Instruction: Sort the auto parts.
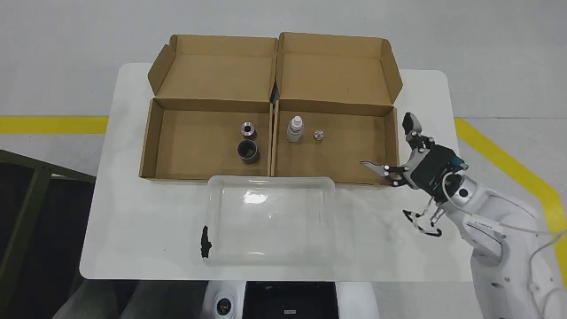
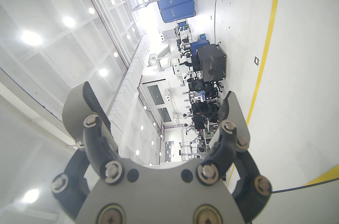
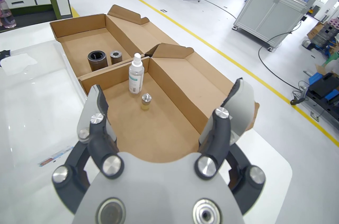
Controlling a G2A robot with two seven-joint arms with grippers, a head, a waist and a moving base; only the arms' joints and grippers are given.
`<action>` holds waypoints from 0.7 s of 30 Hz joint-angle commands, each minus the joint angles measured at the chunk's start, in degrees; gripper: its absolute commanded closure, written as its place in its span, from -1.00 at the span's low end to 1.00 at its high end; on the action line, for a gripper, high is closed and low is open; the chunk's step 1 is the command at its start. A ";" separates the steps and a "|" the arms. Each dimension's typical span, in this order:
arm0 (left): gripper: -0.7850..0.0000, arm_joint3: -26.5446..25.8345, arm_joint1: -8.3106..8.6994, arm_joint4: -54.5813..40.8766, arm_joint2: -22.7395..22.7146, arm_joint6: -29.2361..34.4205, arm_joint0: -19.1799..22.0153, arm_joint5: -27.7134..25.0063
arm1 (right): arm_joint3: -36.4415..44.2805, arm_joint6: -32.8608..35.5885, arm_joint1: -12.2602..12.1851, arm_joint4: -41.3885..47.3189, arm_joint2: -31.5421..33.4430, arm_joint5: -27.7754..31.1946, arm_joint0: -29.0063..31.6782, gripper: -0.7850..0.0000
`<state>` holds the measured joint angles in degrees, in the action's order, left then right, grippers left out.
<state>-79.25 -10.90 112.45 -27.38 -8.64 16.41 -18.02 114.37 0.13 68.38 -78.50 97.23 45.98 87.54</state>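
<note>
Right gripper [image 3: 167, 86]: jaws spread wide, nothing between them. It sits over the right end of the right-hand box, at the table's right edge [image 1: 387, 144].
Left gripper [image 2: 158, 89]: jaws also spread wide and empty, aimed out at the hall rather than the table.
Left brown cardboard box [image 1: 195, 146]: lid folded back. It holds two upright parts near its right wall: a dark hollow metal cylinder [image 1: 248, 151] and a smaller grey metal cylinder [image 1: 246, 128] just behind it.
Right brown cardboard box [image 1: 354, 146]: stands wall to wall with the left one, lid folded back. It holds a white spray bottle with clear liquid [image 1: 296, 128] upright near the shared wall, and a small metal-capped part with a yellowish base [image 1: 318, 133] just beside the bottle.
From the right wrist: the bottle [image 3: 136, 76] and the capped part [image 3: 146, 102] stand apart, not touching. The dark cylinder [image 3: 97, 60] and the grey cylinder [image 3: 116, 57] stand side by side beyond the dividing wall.
Clear plastic tray [image 1: 270, 217]: on the white table [image 1: 133, 142], in front of both boxes, its far rim close against them.
Small black part [image 1: 205, 241]: lies on the table just outside the tray's left edge.
</note>
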 commanded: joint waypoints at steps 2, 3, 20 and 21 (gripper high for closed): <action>-1.00 0.00 0.00 0.00 0.00 0.00 0.00 0.00 | -0.23 -0.31 -0.36 0.07 2.56 0.26 1.12 -0.93; -1.00 0.00 0.00 0.00 0.00 0.00 0.00 0.00 | -0.24 -0.46 -0.46 0.13 3.40 0.22 1.55 -0.95; -1.00 0.00 0.00 0.00 0.00 0.00 0.00 0.00 | -0.96 -2.49 -1.34 2.80 11.51 -3.78 7.95 -1.00; -1.00 0.00 0.00 0.00 0.00 0.00 0.00 0.00 | -1.02 -2.52 -1.36 2.88 11.46 -4.03 8.06 -1.00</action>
<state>-79.25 -10.90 112.45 -27.38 -8.64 16.41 -18.02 113.38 -2.39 67.04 -75.71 108.73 42.26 95.47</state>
